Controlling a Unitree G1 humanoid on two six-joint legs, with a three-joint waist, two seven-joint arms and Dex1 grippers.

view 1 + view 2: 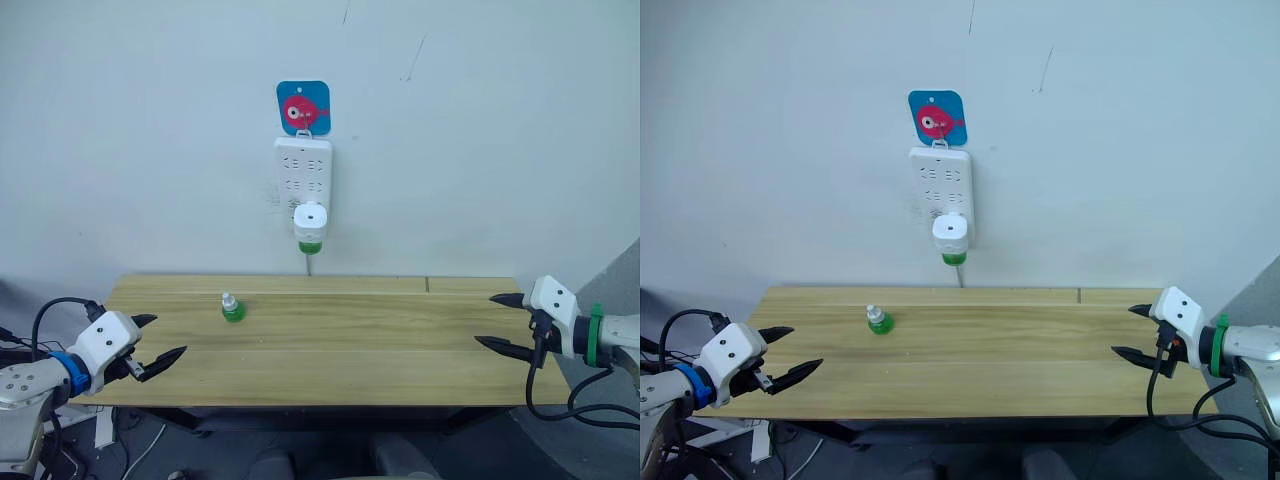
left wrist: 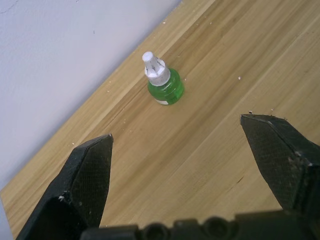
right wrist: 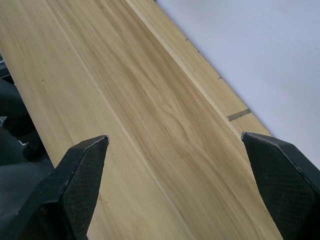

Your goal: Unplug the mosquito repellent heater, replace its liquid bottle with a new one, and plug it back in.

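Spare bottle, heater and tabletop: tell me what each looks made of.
Bottle: seemingly clear green plastic or glass, glossy, light showing through; white cap looks plastic.
Heater: smooth white moulded plastic by its look, with a green bottle beneath.
Tabletop: pale wood or wood-look laminate, matte, with lengthwise grain lines.

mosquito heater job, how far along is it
Nothing looks done yet. The mosquito repellent heater sits plugged into the wall power strip, a green bottle under it. The new bottle stands capped on the table. The left gripper and right gripper hover open, holding nothing. Unplugging, swapping bottles and replugging all remain.
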